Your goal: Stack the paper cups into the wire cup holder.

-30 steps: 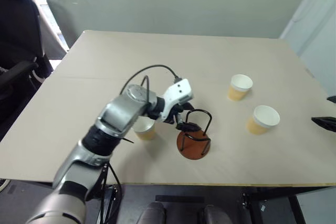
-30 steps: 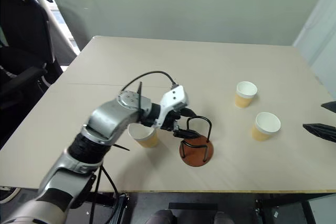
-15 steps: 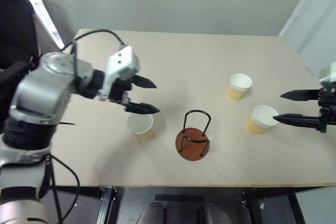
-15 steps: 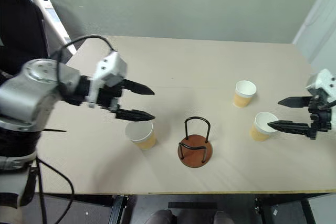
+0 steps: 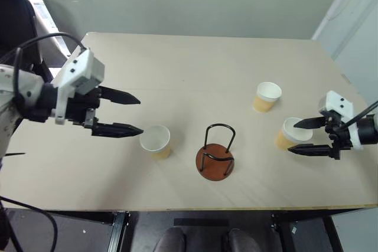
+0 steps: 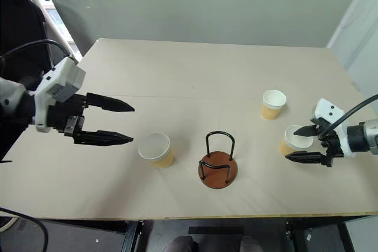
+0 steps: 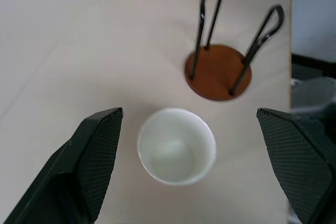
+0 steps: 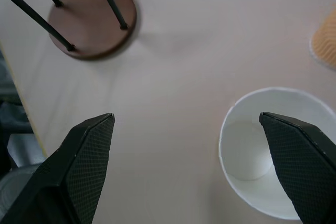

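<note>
Pick-up step, nothing stacked yet: wire cup holder [image 5: 215, 157] stood empty near the front edge of the table [image 5: 195, 69], one paper cup [image 5: 156, 141] just to its left, two more to its right, the nearer cup [image 5: 287, 134] and the far cup [image 5: 266, 97]. Right gripper [image 5: 306, 136] was spread wide and empty with its tips at the nearer cup; left gripper [image 5: 133, 114] was also wide and empty, just left of its cup. Next probably needs the right jaws to straddle that cup wall, close, lift, then lower it between the hoops.
</note>
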